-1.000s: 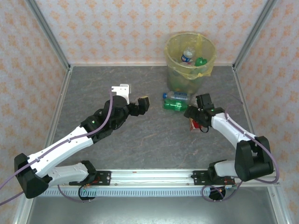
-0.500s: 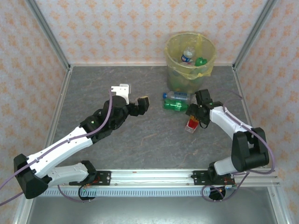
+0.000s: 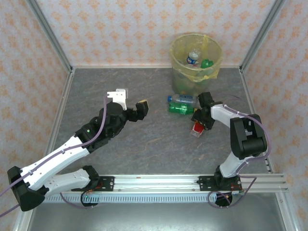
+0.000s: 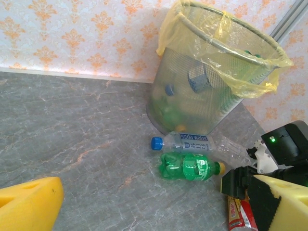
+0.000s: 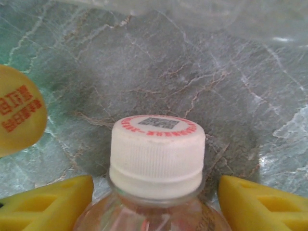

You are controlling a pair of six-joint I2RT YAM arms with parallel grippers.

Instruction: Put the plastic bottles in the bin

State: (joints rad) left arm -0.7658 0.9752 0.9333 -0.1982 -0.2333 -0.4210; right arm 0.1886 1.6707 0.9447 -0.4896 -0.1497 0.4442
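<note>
My left jaws stand wide open above the tabletop (image 3: 144,144). Their yellow pads (image 4: 29,204) are far apart with nothing between them, and they face the bin (image 3: 175,55) by the far wall.

My right jaws are low over the white-capped bottle (image 5: 156,154), a clear one with a red label, which is on the tabletop near the foot of the bin. A pad sits on each side of its shoulders, but I cannot tell whether they press on it.

Just beyond it two more bottles lie side by side. The green bottle (image 4: 187,167) has a yellow cap, and the blue-capped bottle (image 4: 190,143), clear plastic, lies nearer the bin.

Inside the yellow-bagged bin rest other bottles, among them a clear one (image 3: 193,57) and a green one (image 3: 207,62).
</note>
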